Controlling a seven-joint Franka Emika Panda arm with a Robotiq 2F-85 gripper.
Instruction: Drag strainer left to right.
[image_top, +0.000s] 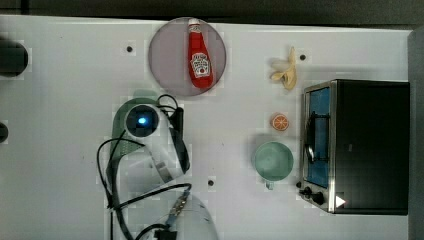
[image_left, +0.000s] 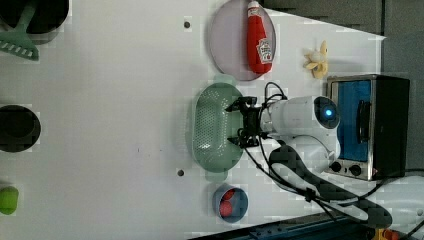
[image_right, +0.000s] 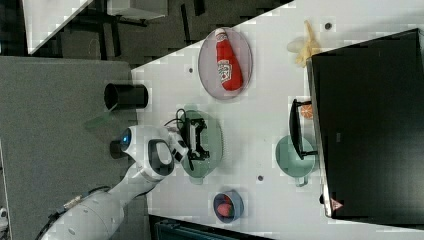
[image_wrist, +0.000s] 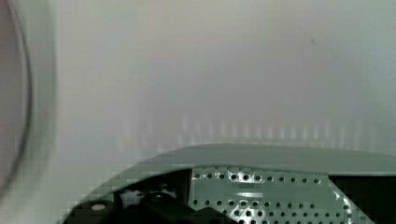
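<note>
1. Perforated strainer (image_wrist: 261, 196) closest to the wrist camera, rim arcing across the frame, white table (image_wrist: 210, 70) beyond.
2. In the left view, strainer (image_left: 212, 127) lying on the table between the grey-lilac plate (image_left: 231, 45) and a small blue bowl (image_left: 231, 203) holding red items; close to both.
3. Gripper (image_left: 240, 122) positioned over the strainer's rim on the left view's right side, fingers spread apart, one toward each end of the rim edge. Whether the fingers touch the rim: cannot tell.
4. In the right view, gripper (image_right: 196, 140) over the strainer (image_right: 212, 145), jaws released, nothing clamped.
5. In the top view, strainer (image_top: 131, 102) mostly hidden beneath the arm; only the green edge showing.
6. Ketchup bottle (image_top: 200, 55) lying flat on the plate (image_top: 167, 55).
7. Mint-green mug (image_top: 272, 161) just beside the toaster oven (image_top: 357, 145), orange slice (image_top: 280, 122) near it, banana (image_top: 287, 70) farther toward the top view's top.
</note>
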